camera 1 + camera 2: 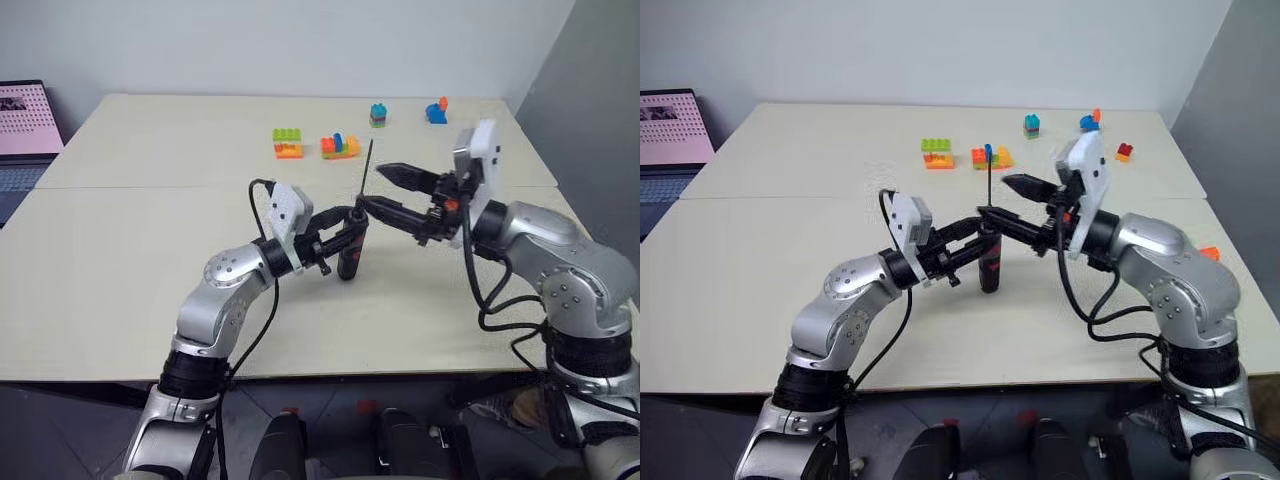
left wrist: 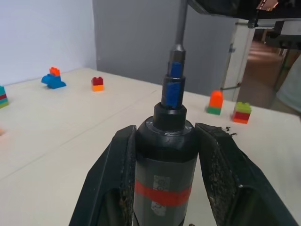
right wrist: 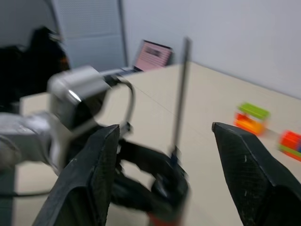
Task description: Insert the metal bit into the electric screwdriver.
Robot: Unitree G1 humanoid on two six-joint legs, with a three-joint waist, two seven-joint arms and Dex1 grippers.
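Screwdriver, slim black electric screwdriver with red band [image 2: 163,188]: clamped upright in left hand [image 1: 335,232] above beige tabletop [image 1: 120,250], steadying it. Thin grey metal bit [image 1: 366,172] stands seated in its tip. Right hand [image 1: 392,192] open alongside, apparently released.

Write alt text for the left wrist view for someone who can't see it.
The left gripper is shut on the electric screwdriver, a black body with a red band held upright, and the thin metal bit stands straight up out of its blue-marked tip. Small coloured toy bricks lie scattered on the beige table beyond.
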